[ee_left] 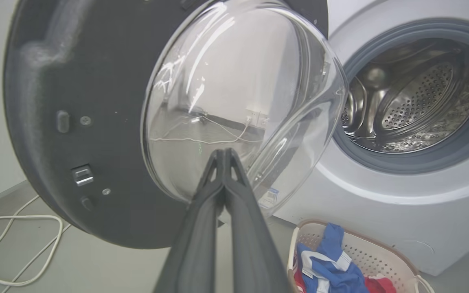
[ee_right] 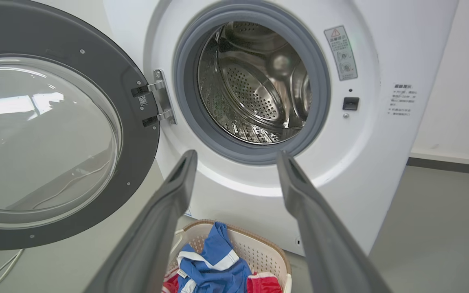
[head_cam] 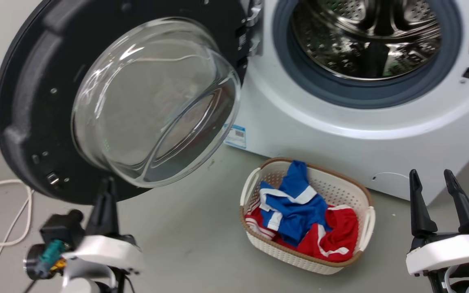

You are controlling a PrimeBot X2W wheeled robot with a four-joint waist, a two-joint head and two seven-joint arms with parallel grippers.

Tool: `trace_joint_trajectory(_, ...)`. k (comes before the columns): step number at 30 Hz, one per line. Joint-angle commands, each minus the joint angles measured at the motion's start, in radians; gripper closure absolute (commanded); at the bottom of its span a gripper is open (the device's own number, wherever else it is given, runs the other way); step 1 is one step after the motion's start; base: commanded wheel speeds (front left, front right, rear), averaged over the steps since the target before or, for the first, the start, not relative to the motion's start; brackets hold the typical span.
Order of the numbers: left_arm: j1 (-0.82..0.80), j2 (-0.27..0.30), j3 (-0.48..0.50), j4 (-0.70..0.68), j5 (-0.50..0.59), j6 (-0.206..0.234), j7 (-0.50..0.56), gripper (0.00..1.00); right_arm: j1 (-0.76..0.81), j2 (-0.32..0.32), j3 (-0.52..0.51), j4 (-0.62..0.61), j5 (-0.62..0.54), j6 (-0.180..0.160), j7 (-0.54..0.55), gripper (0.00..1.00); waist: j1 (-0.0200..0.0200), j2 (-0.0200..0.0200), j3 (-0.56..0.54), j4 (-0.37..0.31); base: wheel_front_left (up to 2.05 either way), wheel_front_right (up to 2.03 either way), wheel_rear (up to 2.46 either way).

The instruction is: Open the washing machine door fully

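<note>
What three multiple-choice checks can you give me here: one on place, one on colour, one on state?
1. The basket sits: A on the floor before the machine; B on top of it; C on a shelf.
2. The clothes in it are: A green and yellow; B blue, red and white; C all black.
3. The door is: A latched shut; B swung open; C lying flat.
1 A, grey floor shows around it; 2 B, blue and white over red; 3 B, it hangs aside on its hinge.

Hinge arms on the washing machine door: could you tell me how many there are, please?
2: upper hinge arm above lower hinge arm, both just left of the drum; none seems hidden.
</note>
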Motion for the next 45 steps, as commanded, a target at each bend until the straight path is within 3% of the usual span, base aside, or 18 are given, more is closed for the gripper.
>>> trace_joint_trajectory(1, 0.008, -0.004, -0.005, -0.01, 0.006, 0.005, 0.002, 1.0, 0.008, 0.001, -0.001, 0.002, 0.004, 0.0, -0.004, 0.0, 0.0, 0.0, -0.018, -0.021, 0.0, 0.0, 0.0)
trace_joint_trajectory(2, 0.02, -0.005, -0.016, -0.026, 0.01, 0.004, 0.01, 1.0, 0.01, 0.001, 0.003, 0.005, 0.004, 0.0, -0.007, 0.0, 0.0, 0.0, -0.024, -0.031, 0.0, 0.0, 0.0)
trace_joint_trajectory(4, 0.038, -0.008, -0.039, -0.053, 0.021, 0.006, 0.023, 0.78, 0.015, 0.001, 0.004, 0.011, -0.002, 0.0, -0.01, 0.0, 0.0, 0.0, -0.036, -0.051, 0.0, 0.0, 0.0)
trace_joint_trajectory(5, 0.043, -0.011, -0.05, -0.063, 0.026, 0.006, 0.029, 0.62, 0.017, 0.0, 0.006, 0.011, -0.003, 0.0, -0.011, 0.0, 0.0, 0.0, -0.04, -0.061, 0.0, 0.0, 0.0)
trace_joint_trajectory(7, 0.047, -0.016, -0.073, -0.08, 0.037, 0.005, 0.04, 0.45, 0.022, 0.001, 0.009, 0.01, -0.008, 0.0, -0.008, 0.0, 0.0, 0.0, -0.047, -0.087, 0.0, 0.0, 0.0)
trace_joint_trajectory(8, 0.044, -0.018, -0.084, -0.085, 0.041, 0.003, 0.046, 0.12, 0.026, 0.001, 0.006, 0.007, -0.012, 0.0, -0.007, 0.0, 0.0, 0.0, -0.048, -0.098, 0.0, 0.0, 0.0)
trace_joint_trajectory(9, 0.041, -0.017, -0.093, -0.088, 0.048, 0.004, 0.049, 0.0, 0.026, 0.001, 0.007, 0.006, -0.016, 0.0, -0.004, 0.0, 0.0, 0.0, -0.05, -0.114, 0.0, 0.0, 0.0)
trace_joint_trajectory(25, 0.026, 0.0, -0.125, -0.04, 0.088, 0.028, 0.059, 0.0, 0.057, 0.001, 0.007, -0.003, -0.025, 0.0, 0.02, 0.0, 0.0, 0.0, -0.075, -0.334, 0.0, 0.0, 0.0)
trace_joint_trajectory(34, 0.042, 0.009, -0.126, -0.012, 0.091, 0.042, 0.05, 0.0, 0.087, 0.001, 0.017, -0.031, -0.03, 0.0, 0.037, 0.0, 0.0, 0.0, -0.094, -0.372, 0.0, 0.0, 0.0)
trace_joint_trajectory(45, 0.037, 0.017, -0.119, 0.01, 0.076, 0.047, 0.042, 0.0, 0.101, 0.001, 0.049, -0.049, -0.014, 0.0, 0.049, 0.0, 0.0, 0.0, -0.106, -0.366, 0.0, 0.0, 0.0)
